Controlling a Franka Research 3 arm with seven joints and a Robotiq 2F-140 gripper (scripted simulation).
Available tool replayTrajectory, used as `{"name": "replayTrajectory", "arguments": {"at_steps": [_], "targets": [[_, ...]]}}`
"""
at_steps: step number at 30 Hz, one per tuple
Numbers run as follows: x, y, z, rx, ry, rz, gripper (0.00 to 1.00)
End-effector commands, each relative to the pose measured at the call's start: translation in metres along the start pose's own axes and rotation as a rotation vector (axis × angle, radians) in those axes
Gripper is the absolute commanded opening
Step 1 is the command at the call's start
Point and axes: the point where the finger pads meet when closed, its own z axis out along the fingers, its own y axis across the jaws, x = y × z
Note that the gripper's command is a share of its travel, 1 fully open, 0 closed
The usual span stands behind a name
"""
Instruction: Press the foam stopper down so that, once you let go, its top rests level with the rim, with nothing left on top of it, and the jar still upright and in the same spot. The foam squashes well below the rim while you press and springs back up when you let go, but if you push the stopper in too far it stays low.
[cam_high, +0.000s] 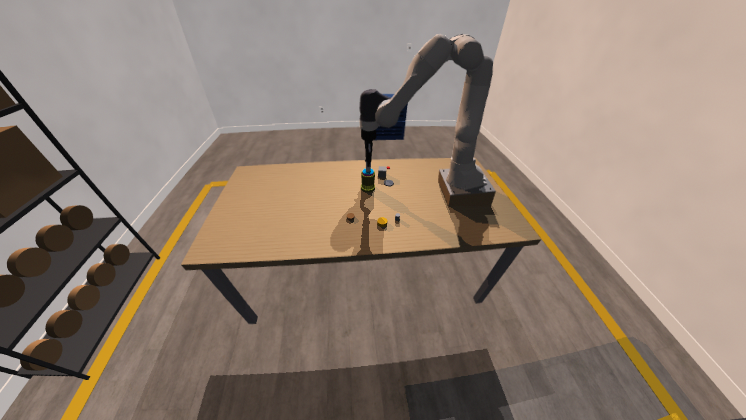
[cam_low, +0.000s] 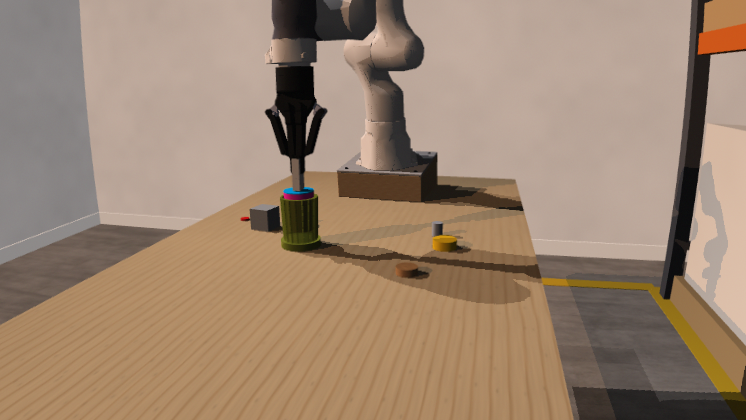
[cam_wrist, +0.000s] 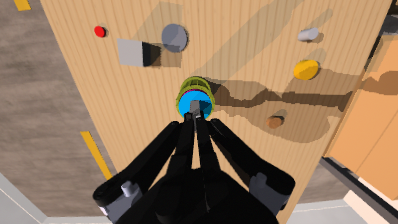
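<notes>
You see the gripper (cam_low: 297, 182) pointing straight down over the jar (cam_low: 299, 223), with its jaws clenched together and nothing between them. The closed fingertips touch the blue top of the foam stopper (cam_low: 298, 193), near its middle, as the wrist view also shows (cam_wrist: 192, 104). The stopper stands a little above the rim: in the exterior view a magenta band is visible under the blue face, above the olive green ribbed wall of the jar. The jar stands upright on the wooden table (cam_low: 208, 333), near the middle of the far part of it.

Just beside the jar, on the far side from the exterior camera, you find a grey cube (cam_low: 264, 217) and past it a small red dot (cam_low: 244, 218). In the wrist view a grey disc (cam_wrist: 174, 37) lies near the cube. Well apart from the jar, toward the other table edge, there are a yellow disc (cam_low: 444, 242), a small grey cylinder (cam_low: 437, 228) and a brown disc (cam_low: 406, 269). The arm's base block (cam_low: 386, 182) sits at the back of the table.
</notes>
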Motion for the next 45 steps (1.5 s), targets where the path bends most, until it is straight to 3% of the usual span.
{"name": "replayTrajectory", "arguments": {"at_steps": [1, 45], "targets": [[0.000, 0.001, 0.002, 0.001, -0.001, 0.002, 0.00], [0.006, 0.002, 0.021, 0.001, -0.001, 0.002, 0.00]]}}
